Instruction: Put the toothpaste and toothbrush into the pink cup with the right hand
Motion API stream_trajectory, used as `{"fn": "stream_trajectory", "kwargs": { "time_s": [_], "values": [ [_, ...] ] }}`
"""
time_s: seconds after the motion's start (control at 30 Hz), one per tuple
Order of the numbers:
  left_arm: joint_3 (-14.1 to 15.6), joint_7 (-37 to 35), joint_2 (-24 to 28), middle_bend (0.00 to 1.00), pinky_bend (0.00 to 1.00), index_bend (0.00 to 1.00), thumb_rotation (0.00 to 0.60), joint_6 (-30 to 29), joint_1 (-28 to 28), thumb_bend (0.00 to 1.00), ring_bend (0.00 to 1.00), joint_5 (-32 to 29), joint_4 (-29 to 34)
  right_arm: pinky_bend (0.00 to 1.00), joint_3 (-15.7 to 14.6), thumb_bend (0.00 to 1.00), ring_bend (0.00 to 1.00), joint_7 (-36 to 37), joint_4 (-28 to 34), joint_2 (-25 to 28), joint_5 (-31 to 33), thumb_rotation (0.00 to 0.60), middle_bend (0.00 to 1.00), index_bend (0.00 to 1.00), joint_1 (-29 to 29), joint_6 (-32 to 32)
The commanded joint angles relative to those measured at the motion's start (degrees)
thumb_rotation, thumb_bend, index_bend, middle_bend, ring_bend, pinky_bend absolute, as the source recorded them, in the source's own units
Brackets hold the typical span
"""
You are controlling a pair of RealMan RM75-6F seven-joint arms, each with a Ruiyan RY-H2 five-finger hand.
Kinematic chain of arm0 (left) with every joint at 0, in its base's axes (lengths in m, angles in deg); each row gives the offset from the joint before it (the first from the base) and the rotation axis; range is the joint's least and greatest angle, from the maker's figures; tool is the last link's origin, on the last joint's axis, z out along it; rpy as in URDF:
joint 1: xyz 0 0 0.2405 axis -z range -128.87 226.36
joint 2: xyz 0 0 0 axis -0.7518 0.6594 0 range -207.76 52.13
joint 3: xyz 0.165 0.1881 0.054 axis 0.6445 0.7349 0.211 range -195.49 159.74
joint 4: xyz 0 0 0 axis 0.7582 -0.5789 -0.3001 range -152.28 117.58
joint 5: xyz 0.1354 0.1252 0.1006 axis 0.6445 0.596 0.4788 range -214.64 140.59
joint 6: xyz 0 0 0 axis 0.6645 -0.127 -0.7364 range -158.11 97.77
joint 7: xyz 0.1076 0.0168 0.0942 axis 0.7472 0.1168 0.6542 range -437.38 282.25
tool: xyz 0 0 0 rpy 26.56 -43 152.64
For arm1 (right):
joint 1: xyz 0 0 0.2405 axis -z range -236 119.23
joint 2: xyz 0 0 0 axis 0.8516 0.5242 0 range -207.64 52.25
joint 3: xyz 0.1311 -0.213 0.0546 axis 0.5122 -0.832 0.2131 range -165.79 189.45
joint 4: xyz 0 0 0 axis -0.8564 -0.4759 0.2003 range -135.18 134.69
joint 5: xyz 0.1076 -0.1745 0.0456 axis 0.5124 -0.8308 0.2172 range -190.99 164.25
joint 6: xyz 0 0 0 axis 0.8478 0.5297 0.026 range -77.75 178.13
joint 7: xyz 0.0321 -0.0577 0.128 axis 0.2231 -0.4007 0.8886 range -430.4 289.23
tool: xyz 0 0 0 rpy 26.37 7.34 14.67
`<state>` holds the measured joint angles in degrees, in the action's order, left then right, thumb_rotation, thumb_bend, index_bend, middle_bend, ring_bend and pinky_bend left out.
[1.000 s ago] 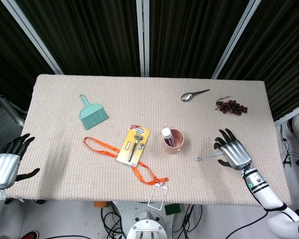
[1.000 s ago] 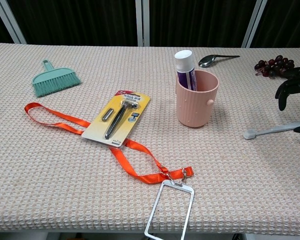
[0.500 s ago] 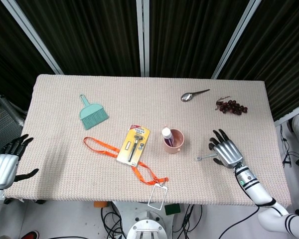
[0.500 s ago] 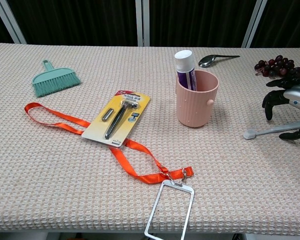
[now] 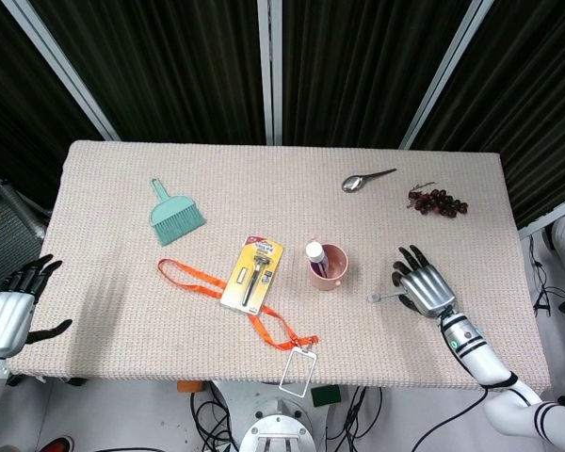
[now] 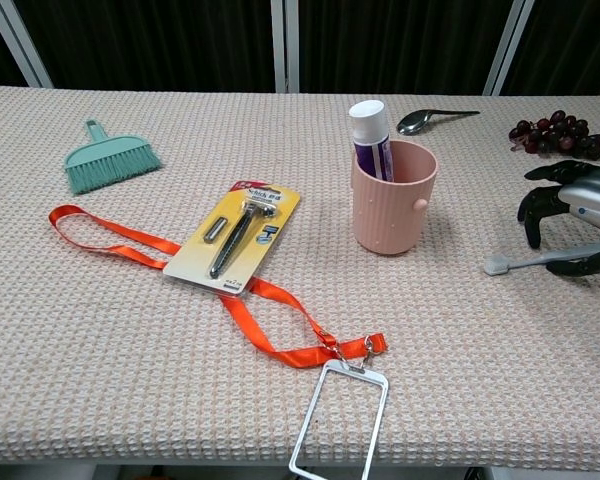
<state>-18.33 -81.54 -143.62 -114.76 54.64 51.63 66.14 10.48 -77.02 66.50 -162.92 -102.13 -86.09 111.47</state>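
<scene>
Beige woven worktop (image 5: pixel 122 282) against dark curtained panels (image 5: pixel 169 66). Right hand (image 6: pixel 572 215) at right edge, partly cropped, fingers (image 5: pixel 405 264) closing around toothbrush (image 6: pixel 525 263); grasp indiscernible. Left hand (image 5: pixel 8 311) released.

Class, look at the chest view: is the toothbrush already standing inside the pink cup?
No. The toothbrush lies flat on the table to the right of the pink cup, which holds only the toothpaste.

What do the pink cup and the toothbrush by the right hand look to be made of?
Pink cup: probably matte plastic or silicone, going by its even colour, dull surface and moulded bumps. Toothbrush: likely pale grey plastic, slim and smooth with a faint sheen; its bristles are too small to judge. The right hand is closing around its handle.
</scene>
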Motion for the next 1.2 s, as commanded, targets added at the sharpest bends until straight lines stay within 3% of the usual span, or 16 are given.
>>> {"fn": "stream_trajectory", "kwargs": {
  "time_s": [0.03, 0.43, 0.7, 1.03, 1.2],
  "values": [
    [0.01, 0.03, -0.02, 0.08, 0.22, 0.13, 0.543, 0.06, 0.03, 0.09, 0.11, -0.01, 0.01, 0.00, -0.06, 0.75, 0.00, 0.02, -0.09, -0.09, 0.06, 0.600, 0.28, 0.56, 0.01, -0.12],
    [0.03, 0.11, 0.07, 0.08, 0.22, 0.13, 0.542, 0.23, 0.05, 0.09, 0.11, -0.16, 0.17, 0.00, -0.19, 0.82, 0.00, 0.40, -0.52, -0.50, -0.13, 0.600, 0.29, 0.64, 0.18, 0.25],
    [0.00, 0.11, 0.25, 0.08, 0.22, 0.13, 0.543, -0.06, 0.00, 0.09, 0.11, 0.02, 0.26, 0.00, 1.08, 0.84, 0.00, 6.14, 2.73, 2.84, -2.08, 0.600, 0.30, 0.65, 2.00, 7.95],
    [0.05, 0.08, 0.11, 0.08, 0.22, 0.13, 0.543, -0.44, -0.06, 0.09, 0.11, 0.36, 0.26, 0.00, 7.35, 0.86, 0.00, 18.53, 14.55, 10.24, -4.59, 0.600, 0.33, 0.69, 1.29, 18.20],
    [0.01, 0.08, 0.22, 0.08, 0.22, 0.13, 0.543, -0.70, -0.11, 0.09, 0.11, 0.49, 0.34, 0.00, 10.82, 0.87, 0.00, 24.15, 20.55, 9.68, -2.58, 0.600, 0.35, 0.71, -1.16, 17.15]
  ]
}}
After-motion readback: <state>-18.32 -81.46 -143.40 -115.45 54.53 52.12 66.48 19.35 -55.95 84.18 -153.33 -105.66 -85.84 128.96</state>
